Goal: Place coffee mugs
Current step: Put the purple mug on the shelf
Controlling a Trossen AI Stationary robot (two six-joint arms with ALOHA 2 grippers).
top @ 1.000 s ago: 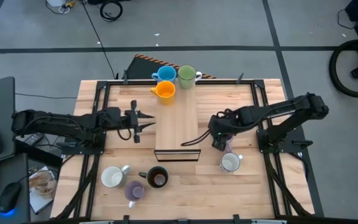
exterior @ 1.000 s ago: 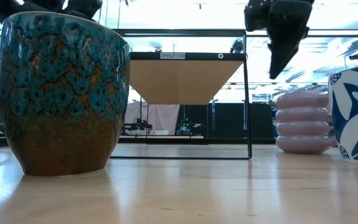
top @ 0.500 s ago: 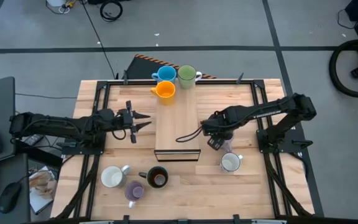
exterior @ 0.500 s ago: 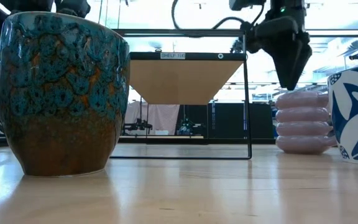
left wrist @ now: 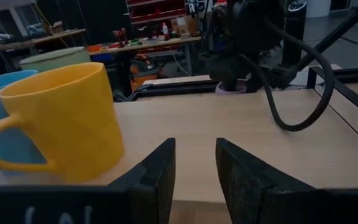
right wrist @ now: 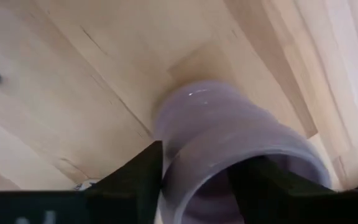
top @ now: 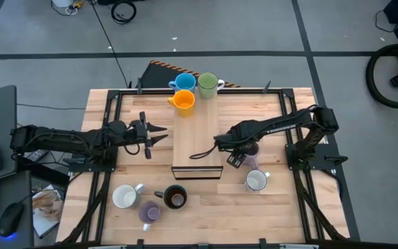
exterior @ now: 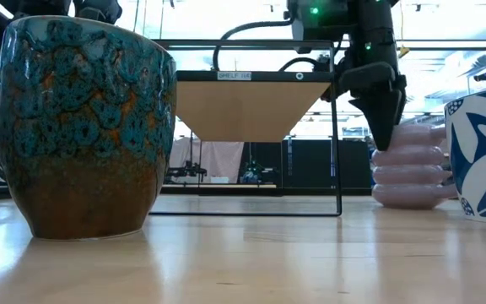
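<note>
A lilac mug (top: 252,161) stands upright on the table to the right of the raised wooden shelf (top: 196,138). It also shows in the low view (exterior: 413,165). My right gripper (top: 235,158) is open and points down at the mug's left side. In the right wrist view its fingers stand on either side of the mug's wall (right wrist: 185,124), by the rim. My left gripper (top: 152,135) is open and empty, level, at the shelf's left edge. Blue (top: 183,83), green (top: 208,84) and orange (top: 184,101) mugs stand on the shelf's far end. My right gripper has one finger (right wrist: 135,180) outside the lilac mug's wall and the other (right wrist: 266,186) over its opening, coming from above. I cannot tell whether either finger touches the mug. The mug stands upright on the table.
A white mug with a blue pattern (top: 256,181) stands close by the lilac one, on its near side. A white mug (top: 124,196), a dark teal-glazed mug (top: 175,198) and a second lilac mug (top: 148,212) stand at the near left. Black frame rails run along both table sides.
My right gripper has gone down and a little toward the table's left. It is now low over the lilac mug's left side, with its fingers astride the wall. My left gripper has shifted slightly toward the table's left. The mugs have not moved.
</note>
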